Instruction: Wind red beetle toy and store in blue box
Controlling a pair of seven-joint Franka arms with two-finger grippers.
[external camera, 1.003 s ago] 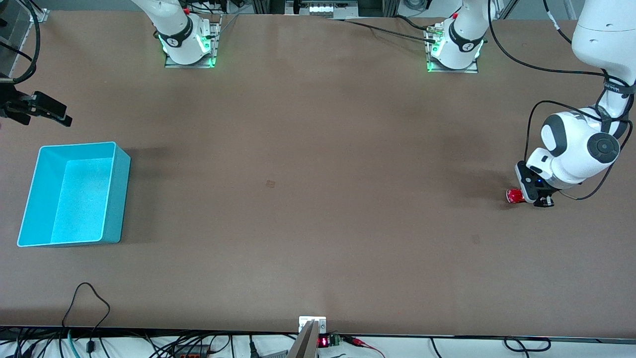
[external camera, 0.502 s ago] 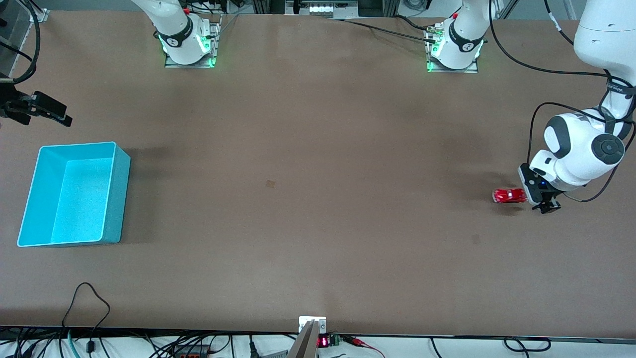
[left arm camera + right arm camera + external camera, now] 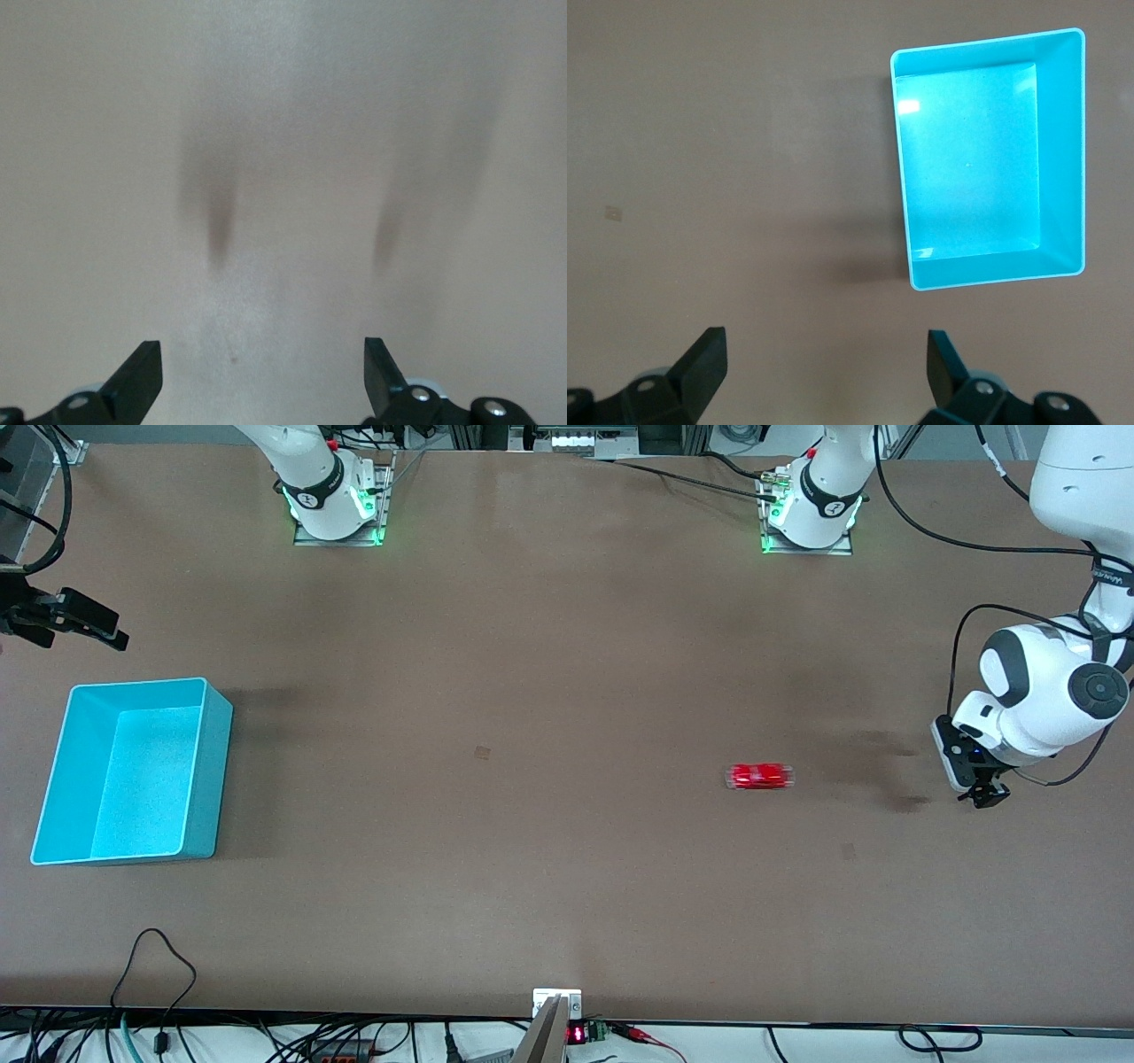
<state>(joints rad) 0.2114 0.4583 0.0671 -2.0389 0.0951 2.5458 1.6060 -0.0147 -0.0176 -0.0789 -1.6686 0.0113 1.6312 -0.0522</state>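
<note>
Currently the red beetle toy (image 3: 759,777) sits loose on the bare worktop (image 3: 567,691), roughly mid-depth, toward the left arm's end but clear of that arm, touching nothing. It looks smeared along its length in the front view, so my guess is it is rolling under its own spring; that would mean winding is done and release made, but that is a judgement, not seen.

Left end effector (image 3: 982,791) hangs low over the worktop at the left arm's end, well apart from the toy. Left wrist view shows its fingers (image 3: 137,381) spread wide with nothing between them, only bare surface and two shadows.

Right end effector (image 3: 84,622) waits over the right arm's end of the worktop, by the blue box (image 3: 210,779); right wrist view shows its fingers (image 3: 700,363) wide apart and empty, with the box below.

Blue box: open top, nothing in it, well apart from the toy.

Left to do: pick the toy up and put it in the box. Storing not started.

Toy look: tiny glossy red rounded body, pale silvery ends, lying long axis toward the two ends of the worktop. Wheels not discernible.
</note>
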